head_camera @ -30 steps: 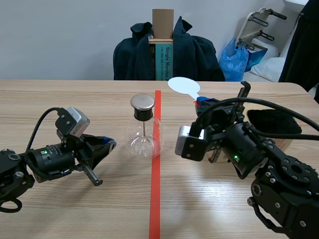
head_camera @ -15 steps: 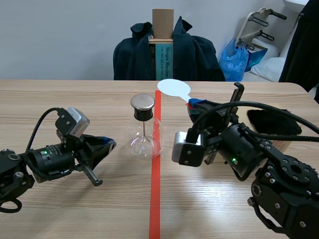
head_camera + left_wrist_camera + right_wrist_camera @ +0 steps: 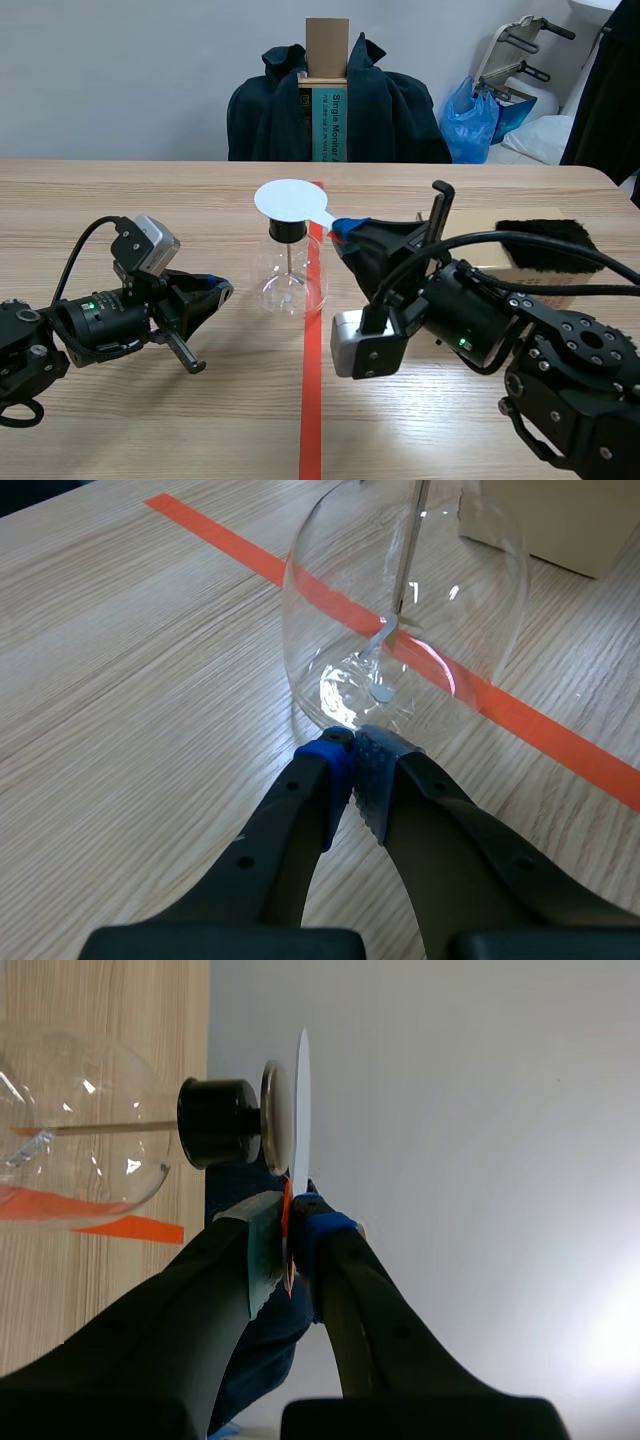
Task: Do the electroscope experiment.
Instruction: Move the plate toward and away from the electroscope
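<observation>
**White disc (image 3: 288,198) above the electroscope (image 3: 288,270), held by your right gripper (image 3: 345,228).**

Scene view: your pale wood table (image 3: 150,200) carries the electroscope, a clear round flask on the orange-red tape line, with a dark jacket (image 3: 390,110) behind it. Left wrist view: your left gripper (image 3: 352,765) has its 2 fingers pressed together on nothing, tips just short of the electroscope, where a thin rod (image 3: 408,550) hangs inside. Right wrist view: your right gripper clamps the disc's handle. The disc sits edge-on at the electroscope's metal cap (image 3: 276,1115), and you cannot tell if they touch.
</observation>
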Action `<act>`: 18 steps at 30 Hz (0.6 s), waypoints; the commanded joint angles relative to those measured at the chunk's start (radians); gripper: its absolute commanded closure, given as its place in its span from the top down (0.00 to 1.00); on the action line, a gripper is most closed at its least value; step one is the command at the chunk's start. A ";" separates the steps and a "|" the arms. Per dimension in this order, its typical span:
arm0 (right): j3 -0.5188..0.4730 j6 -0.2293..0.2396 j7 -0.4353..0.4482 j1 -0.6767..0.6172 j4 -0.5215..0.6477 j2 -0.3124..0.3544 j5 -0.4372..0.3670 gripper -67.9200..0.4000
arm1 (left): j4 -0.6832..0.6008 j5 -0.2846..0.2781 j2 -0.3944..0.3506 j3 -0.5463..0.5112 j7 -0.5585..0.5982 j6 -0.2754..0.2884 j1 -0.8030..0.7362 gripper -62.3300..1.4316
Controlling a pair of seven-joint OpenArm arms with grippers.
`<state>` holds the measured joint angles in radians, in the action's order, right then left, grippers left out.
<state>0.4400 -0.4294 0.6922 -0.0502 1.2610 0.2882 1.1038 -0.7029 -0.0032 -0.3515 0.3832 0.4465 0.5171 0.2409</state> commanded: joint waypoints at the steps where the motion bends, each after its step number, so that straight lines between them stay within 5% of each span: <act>1: -0.007 -0.010 0.003 0.014 0.005 0.002 -0.008 0.02 | -0.029 -0.011 0.007 -0.011 0.018 0.002 0.008 0.07; 11: -0.007 -0.010 0.001 0.014 0.005 0.002 -0.008 0.02 | -0.029 -0.011 0.007 -0.011 0.018 0.002 0.008 0.07; 18: -0.007 -0.010 -0.117 0.014 0.005 0.002 -0.008 0.02 | -0.029 -0.011 0.007 -0.011 0.018 0.002 0.008 0.07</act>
<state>0.4400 -0.4294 0.5838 -0.0502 1.2610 0.2886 1.1034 -0.7029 -0.0032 -0.3515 0.3832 0.4469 0.5171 0.2409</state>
